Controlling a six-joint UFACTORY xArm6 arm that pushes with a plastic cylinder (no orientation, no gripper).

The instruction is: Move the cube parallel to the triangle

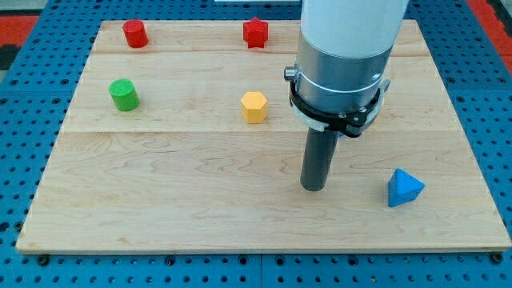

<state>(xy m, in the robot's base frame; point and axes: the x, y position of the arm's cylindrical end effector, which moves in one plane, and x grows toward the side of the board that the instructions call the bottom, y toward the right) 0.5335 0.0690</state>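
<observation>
A blue triangle block (pixel 405 188) lies on the wooden board at the view's lower right. My tip (pixel 314 187) rests on the board to the left of the blue triangle, a clear gap apart. A yellow hexagonal block (pixel 254 106) sits near the board's middle, up and left of my tip. No block that clearly reads as a cube shows; the arm's wide body hides part of the board at the upper right.
A red cylinder block (pixel 135 34) stands at the top left. A red star-like block (pixel 255 33) stands at the top middle. A green cylinder block (pixel 124 95) stands at the left. The wooden board (pixel 160 200) lies on a blue pegboard surface.
</observation>
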